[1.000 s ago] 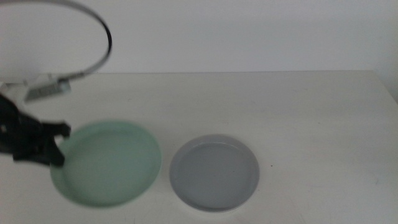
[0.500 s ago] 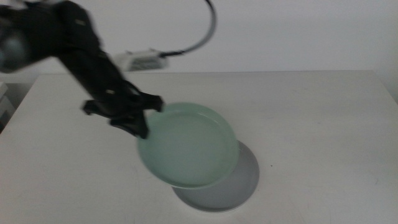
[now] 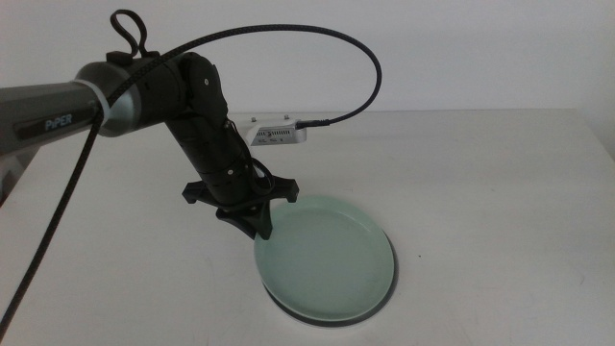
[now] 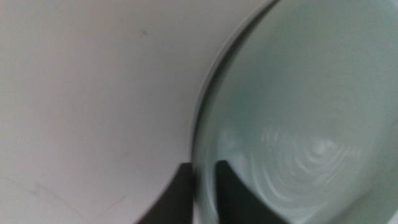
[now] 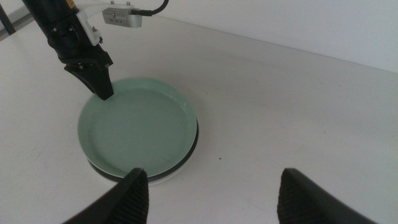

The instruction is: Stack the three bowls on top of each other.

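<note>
Left gripper [image 3: 261, 227] pinched the mint green bowl [image 3: 327, 255] by its rim over the grey bowl [image 3: 386, 295] — best centred before letting go; right gripper [image 5: 208, 186] waited, jaws spread.

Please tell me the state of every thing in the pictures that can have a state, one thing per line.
Green bowl: resting on the grey bowl, rim pinched by the left gripper.
Grey bowl: on the table, under the green bowl, only its edge visible.
Left gripper: shut on the green bowl's rim.
Right gripper: open, waiting above the table, holding nothing.
White bowl: not in view.
</note>
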Action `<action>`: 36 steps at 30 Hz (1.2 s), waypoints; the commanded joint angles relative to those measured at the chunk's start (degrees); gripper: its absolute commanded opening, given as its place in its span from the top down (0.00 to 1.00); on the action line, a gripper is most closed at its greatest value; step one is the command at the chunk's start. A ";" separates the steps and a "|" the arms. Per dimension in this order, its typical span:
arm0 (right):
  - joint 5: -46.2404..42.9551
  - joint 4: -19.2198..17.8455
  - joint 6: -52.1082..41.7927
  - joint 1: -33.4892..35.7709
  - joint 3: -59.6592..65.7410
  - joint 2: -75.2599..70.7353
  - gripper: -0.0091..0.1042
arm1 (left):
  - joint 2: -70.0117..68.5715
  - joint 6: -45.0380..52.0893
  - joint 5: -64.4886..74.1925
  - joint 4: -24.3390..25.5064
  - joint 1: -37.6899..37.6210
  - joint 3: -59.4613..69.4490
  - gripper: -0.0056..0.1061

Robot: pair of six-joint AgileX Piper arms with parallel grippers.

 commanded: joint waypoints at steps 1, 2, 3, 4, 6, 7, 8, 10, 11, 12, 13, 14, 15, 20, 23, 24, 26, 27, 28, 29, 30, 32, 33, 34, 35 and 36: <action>-4.40 -0.44 -0.28 0.03 -1.18 0.42 0.45 | -3.34 1.02 0.45 -2.12 -0.37 -1.70 0.62; -4.40 -0.44 -0.28 0.03 -1.18 0.42 0.45 | -3.34 1.23 0.63 -2.12 -0.37 -1.70 0.51; -4.40 -0.44 -0.28 0.03 -1.18 0.42 0.45 | -3.46 1.35 0.63 -2.12 -0.37 -1.70 0.39; -4.40 -0.44 -0.28 0.03 -1.18 0.42 0.45 | -3.61 1.41 0.63 -2.12 -0.37 -1.70 0.31; -4.40 -0.44 -0.28 0.03 -1.18 0.42 0.45 | -4.07 2.43 0.56 -2.65 -0.37 -1.70 0.14; -4.40 -0.44 -0.28 0.03 -1.18 0.42 0.45 | -4.41 2.99 0.50 -3.45 -0.37 -1.70 0.09; -4.40 -0.44 -0.28 0.03 -1.18 0.42 0.45 | -4.93 3.61 0.32 -4.27 -0.25 -1.70 0.07; -4.40 -0.44 -0.28 0.03 -1.18 0.42 0.45 | -6.33 5.23 -0.83 -6.20 0.04 -1.70 0.07; -4.40 -0.44 -0.28 0.03 -1.18 0.42 0.45 | -7.17 6.81 -0.84 -7.57 0.11 -1.85 0.07; -4.40 -0.44 -0.28 0.03 -1.18 0.42 0.45 | -7.90 7.92 0.05 -8.05 0.29 -2.33 0.07; -4.40 -0.44 -0.28 0.03 -1.18 0.42 0.45 | -8.47 8.20 1.14 -7.58 0.41 -3.04 0.07; -4.40 -0.44 -0.28 0.03 -1.18 0.42 0.45 | -9.16 7.94 2.42 -6.06 0.50 -3.91 0.07; -4.40 -0.44 -0.28 0.03 -1.18 0.42 0.45 | -10.61 6.17 4.37 -2.48 1.02 -5.65 0.07; -4.40 -0.44 -0.28 0.03 -1.18 0.42 0.45 | -14.72 0.65 3.54 6.98 2.79 -7.65 0.07; -4.36 -0.44 -0.28 0.03 -1.18 0.42 0.45 | -16.43 0.27 2.40 11.64 3.23 -8.03 0.07; -4.43 -0.80 -0.70 0.03 -1.18 0.42 0.45 | -16.90 0.27 1.97 13.40 3.23 -8.05 0.07; -6.44 -3.79 -3.88 0.03 -1.18 0.42 0.45 | -17.44 0.27 1.18 15.96 3.10 -8.05 0.07; -7.58 -5.13 -4.85 0.03 -1.18 0.42 0.45 | -17.54 0.27 0.60 17.01 3.09 -8.05 0.07; -8.32 -6.53 -5.75 0.03 -1.18 0.42 0.45 | -17.54 0.27 -0.15 17.69 3.09 -8.09 0.07; -8.85 -7.63 -6.18 0.03 -1.18 0.42 0.45 | -17.54 0.27 -0.31 17.93 3.09 -8.09 0.07; -9.01 -8.59 -6.24 0.03 -1.18 0.42 0.45 | -17.54 0.27 0.23 18.06 3.09 -8.09 0.07; -8.93 -9.76 -6.24 0.03 -1.18 0.42 0.45 | -17.54 0.27 1.21 18.06 3.09 -8.09 0.07; -8.93 -9.84 -6.24 0.03 -1.18 0.42 0.45 | -17.54 0.21 1.57 18.06 3.09 -8.09 0.07; -8.93 -9.83 -6.24 0.03 -1.18 0.42 0.45 | -17.54 0.03 1.83 18.06 3.09 -8.09 0.07; -8.93 -9.83 -6.01 0.03 -1.18 0.42 0.45 | -17.61 -0.32 2.29 18.06 3.09 -8.09 0.07; -9.45 -9.51 -5.60 0.03 -1.18 0.42 0.45 | -17.86 -0.81 2.69 18.06 3.09 -8.09 0.07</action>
